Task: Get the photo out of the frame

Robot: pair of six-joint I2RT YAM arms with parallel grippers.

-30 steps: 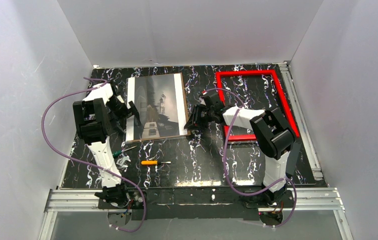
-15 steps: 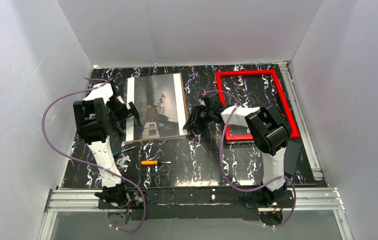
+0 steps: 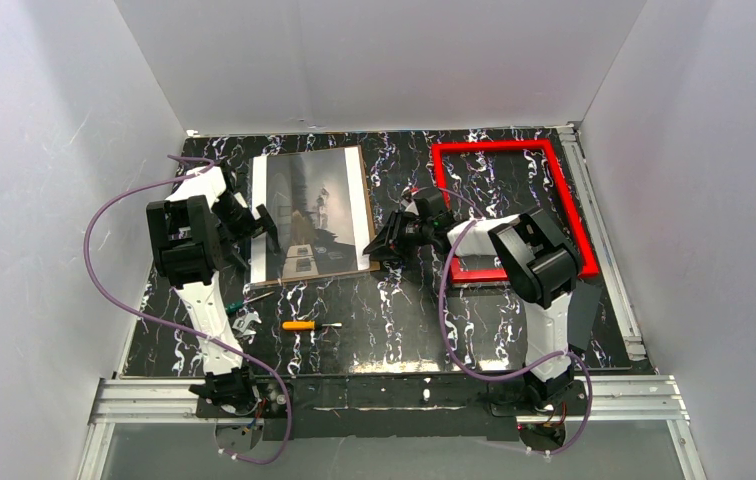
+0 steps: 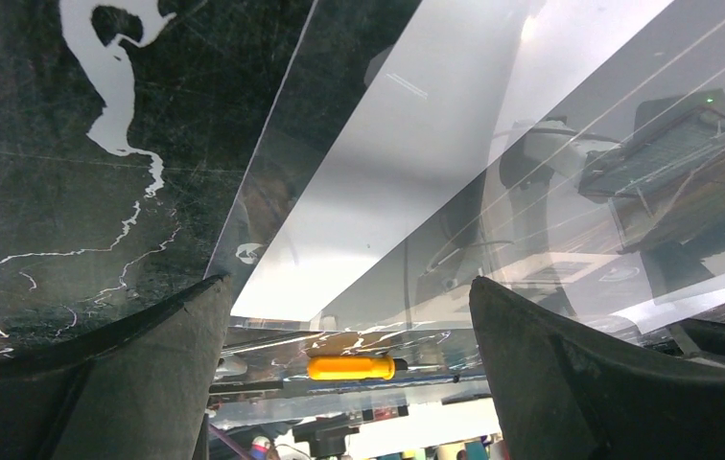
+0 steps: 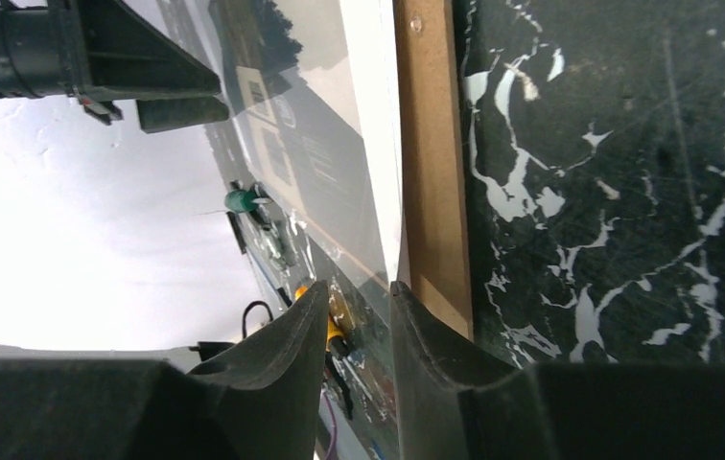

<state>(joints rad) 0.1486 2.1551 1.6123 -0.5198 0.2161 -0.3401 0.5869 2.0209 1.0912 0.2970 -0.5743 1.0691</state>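
the photo (image 3: pixel 312 212) lies glossy on its brown backing board (image 5: pixel 431 144), left of the middle of the marbled table (image 3: pixel 404 310). it is well apart from the red frame (image 3: pixel 494 148), which lies flat at the far right. the left gripper (image 4: pixel 349 287) sits at the photo's left edge, fingers spread wide. the right gripper (image 5: pixel 354 287) is at the near right corner, fingers almost together. the photo's edge runs into the slit, but i can't tell if it's pinched.

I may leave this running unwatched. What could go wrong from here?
The right gripper, jaws narrowly apart at the near right corner, could pinch the brown backing board together with the photo, lifting both. The left gripper is open wide at the photo's glossy left edge; a nudge there might slide the stack rather than separate it, possibly toward the orange screwdriver.
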